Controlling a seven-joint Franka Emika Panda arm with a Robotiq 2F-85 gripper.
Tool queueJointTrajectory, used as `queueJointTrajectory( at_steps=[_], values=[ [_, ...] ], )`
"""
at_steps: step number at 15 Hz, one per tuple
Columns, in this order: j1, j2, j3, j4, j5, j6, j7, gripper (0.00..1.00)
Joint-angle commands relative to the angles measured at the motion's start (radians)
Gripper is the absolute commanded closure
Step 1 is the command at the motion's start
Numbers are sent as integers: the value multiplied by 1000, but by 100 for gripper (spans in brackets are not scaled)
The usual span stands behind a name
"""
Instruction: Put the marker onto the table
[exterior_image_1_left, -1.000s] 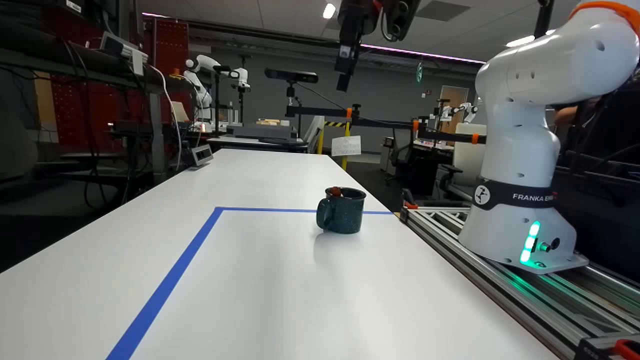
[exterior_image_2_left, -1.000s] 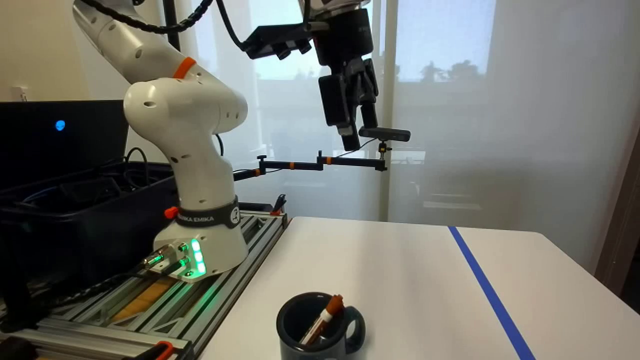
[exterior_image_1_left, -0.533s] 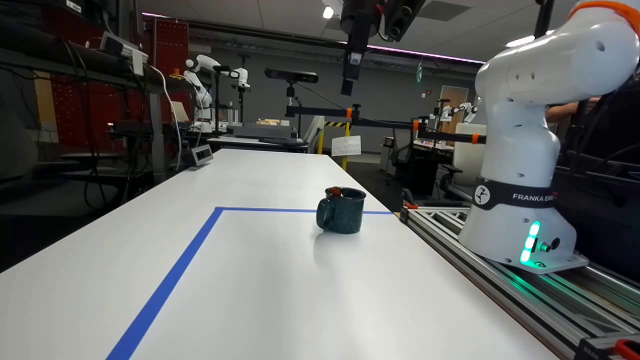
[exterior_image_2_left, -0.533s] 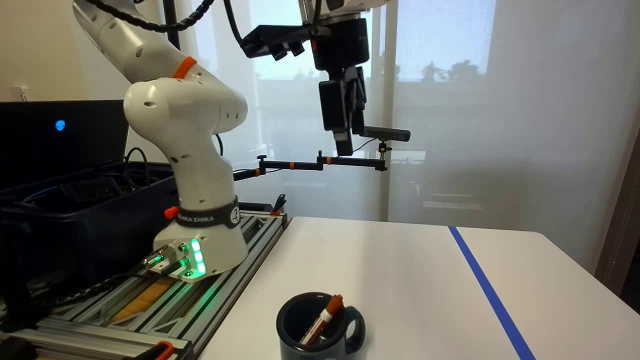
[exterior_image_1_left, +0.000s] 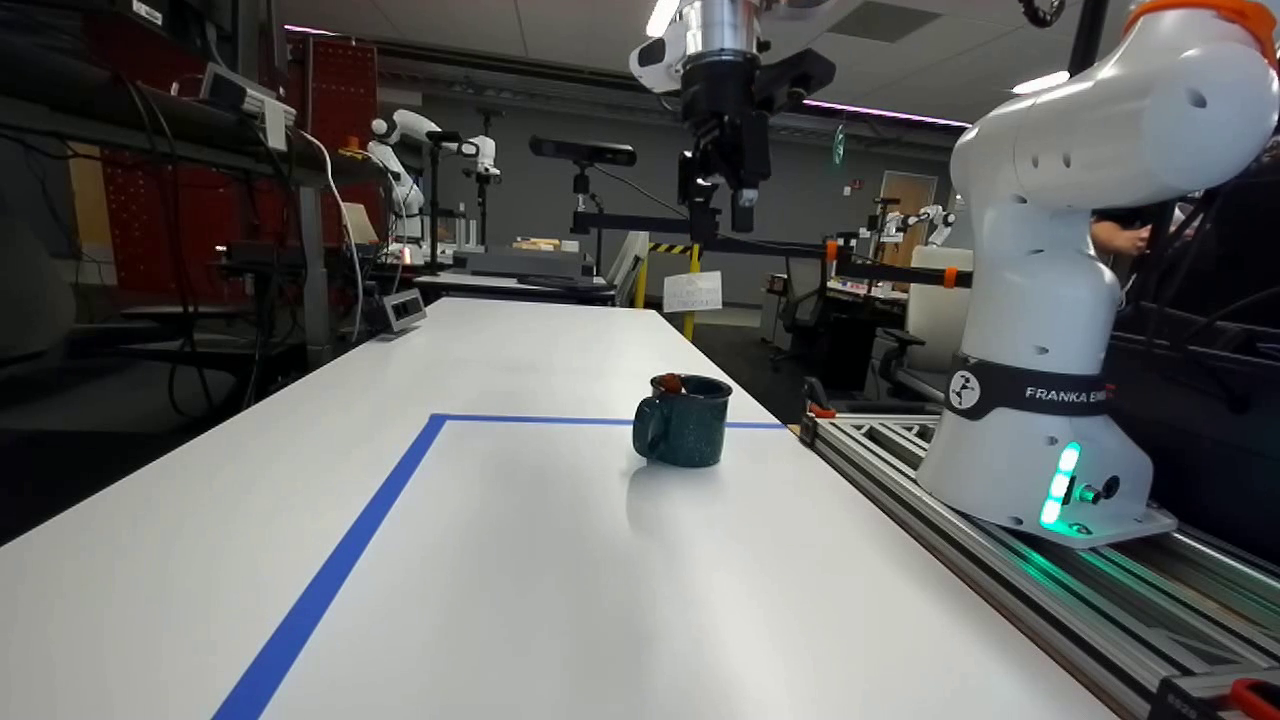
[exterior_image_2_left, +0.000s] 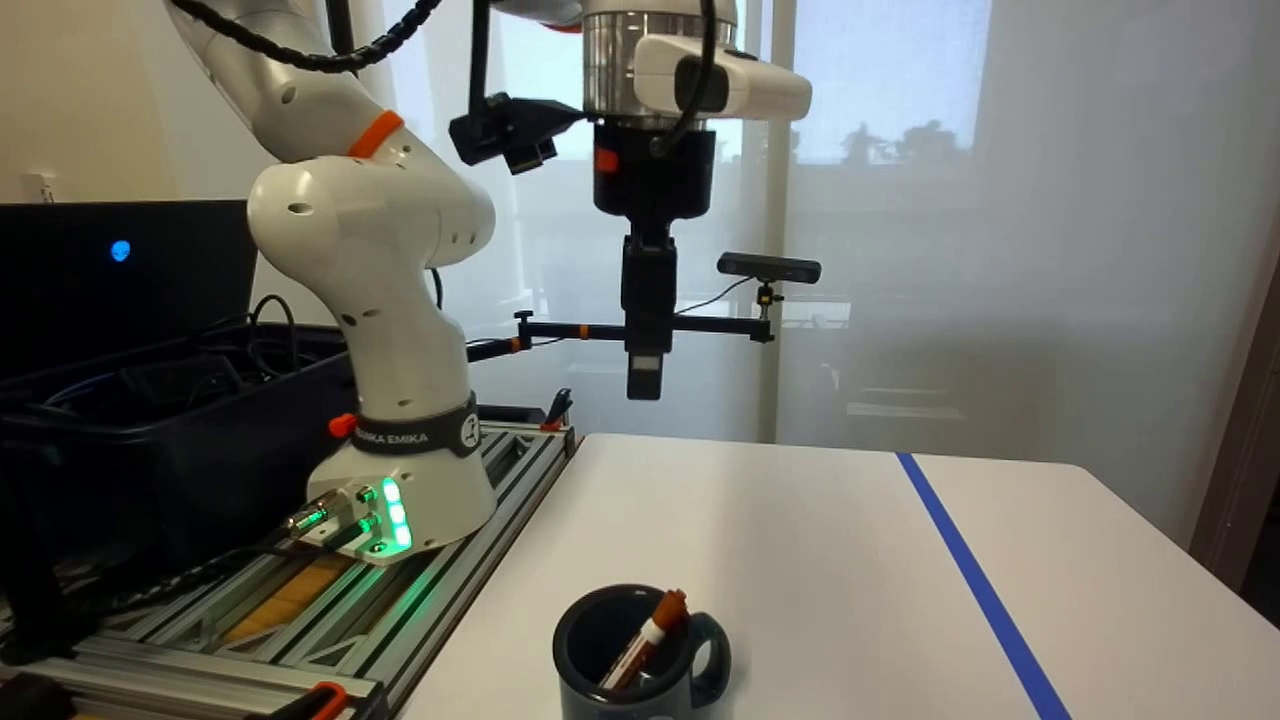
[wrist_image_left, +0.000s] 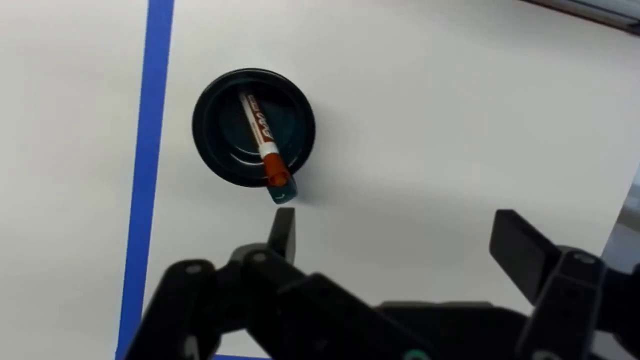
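The marker (wrist_image_left: 261, 125), with a reddish-orange cap and a white-and-brown barrel, leans inside the dark mug (wrist_image_left: 200, 145), cap end up over the rim near the handle. It also shows in both exterior views (exterior_image_1_left: 671, 383) (exterior_image_2_left: 640, 645). The mug stands upright on the white table (wrist_image_left: 425, 150), inside the blue tape lines. My gripper (wrist_image_left: 395, 212) is open and empty, fingers pointing down. It hangs high above the table in both exterior views (exterior_image_1_left: 723, 228) (exterior_image_2_left: 645, 385). In the wrist view the mug lies up and left of the jaws, beyond the left fingertip.
Blue tape (exterior_image_1_left: 360, 530) marks lines on the table. The metal rail track (exterior_image_1_left: 960, 540) with the robot base runs along one table edge. A camera on a jointed arm (exterior_image_2_left: 768, 268) stands beyond the table. A person's arm (exterior_image_1_left: 1120, 237) shows behind the robot.
My gripper has come lower and turned about its axis, and it now points straighter down. The mug and the marker have not moved.
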Motion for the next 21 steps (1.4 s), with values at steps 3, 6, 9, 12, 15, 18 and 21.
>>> queueJointTrajectory(
  at_steps=[3, 6, 9, 12, 15, 18, 21],
  values=[
    [-36, 113, -42, -2, -130, 178, -163, 0],
    [-62, 182, -45, -4, -154, 274, -203, 0],
    [-89, 261, -41, -4, -173, 319, -227, 0],
    [-110, 332, -33, -6, -186, 357, -235, 0],
    [-122, 390, -22, -6, -199, 397, -232, 0],
    [-119, 424, -12, -6, -191, 428, -242, 0],
    [-105, 439, -2, -5, -151, 420, -264, 0]
  ],
)
